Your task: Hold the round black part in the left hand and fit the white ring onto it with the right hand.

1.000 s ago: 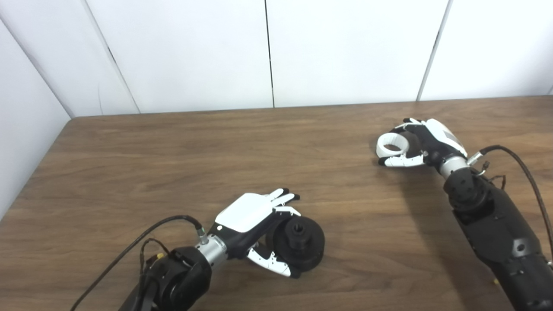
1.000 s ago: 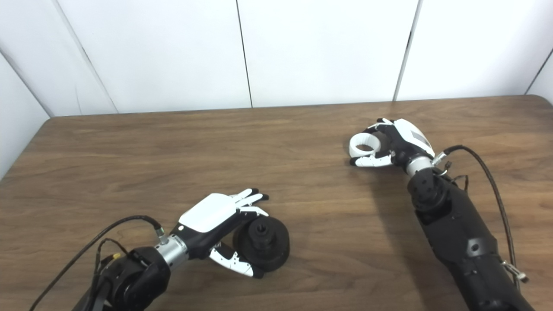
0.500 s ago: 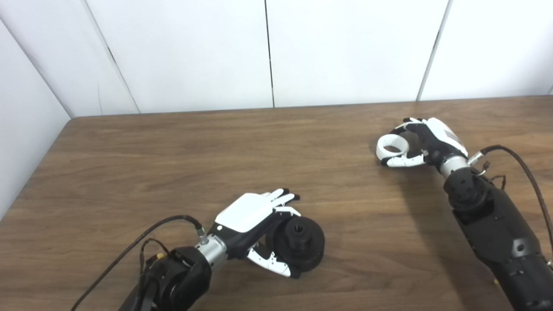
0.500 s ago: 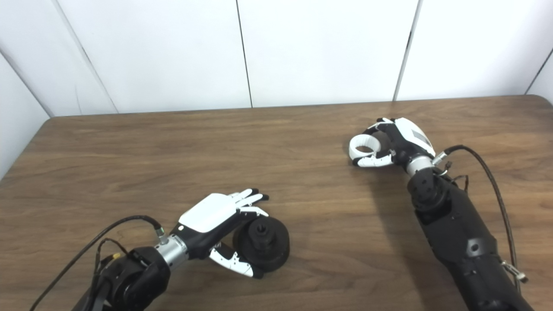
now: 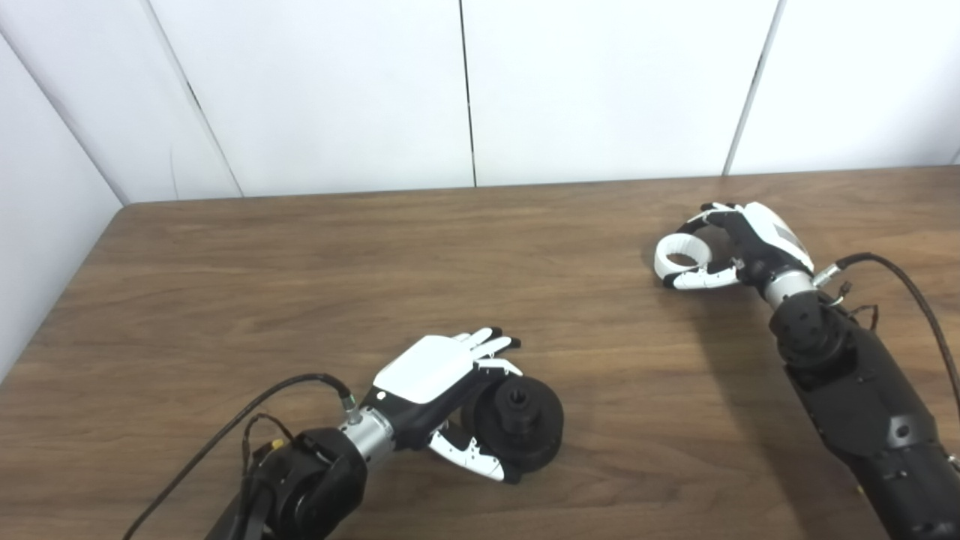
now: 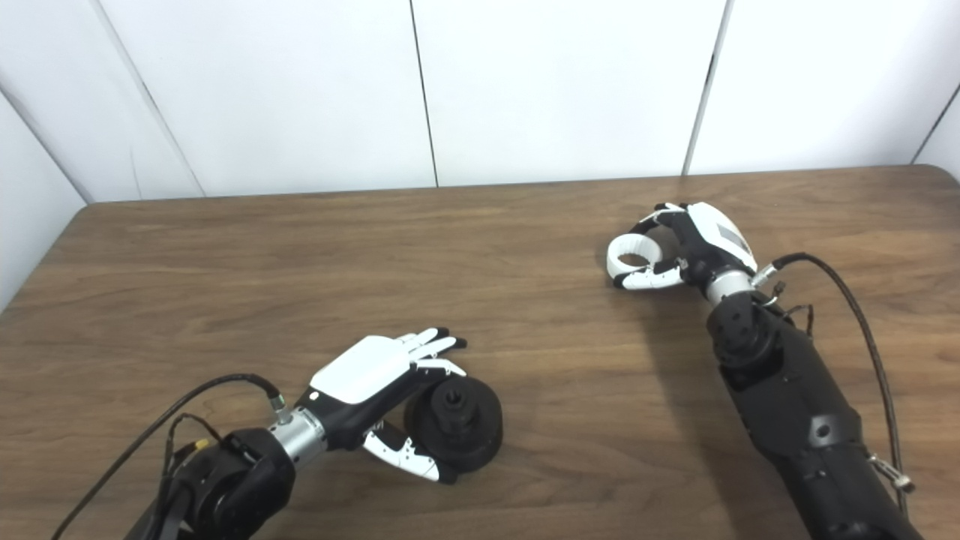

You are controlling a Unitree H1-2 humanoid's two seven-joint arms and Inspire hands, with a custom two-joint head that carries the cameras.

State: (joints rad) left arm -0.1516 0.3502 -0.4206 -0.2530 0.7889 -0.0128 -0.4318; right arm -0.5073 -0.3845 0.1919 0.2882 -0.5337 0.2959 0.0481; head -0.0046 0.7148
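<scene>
Brown wood grain runs across the table, which is backed by white wall panels. Taking the round black part as the landmark: it sits near the table's front edge, a thick disc with a raised hub facing up and slightly toward the right, its lower rim resting on the wood. The left hand wraps it from the left side, the white back of the hand turned upward, its fingers reaching over the far rim of the part while the thumb curls beneath the near rim, so the part is clasped between them. A black cable loops from the left wrist toward the front edge. Well apart from the black part, far off to its right and farther back on the table, the white ring is pinched by the right hand: the thumb lies along the ring's near side and the fingers curve round its far side. The ring's opening faces roughly upward; whether it touches the wood cannot be told. The right forearm stretches back from that hand to the lower right corner, with a dark cable arching beside it.
</scene>
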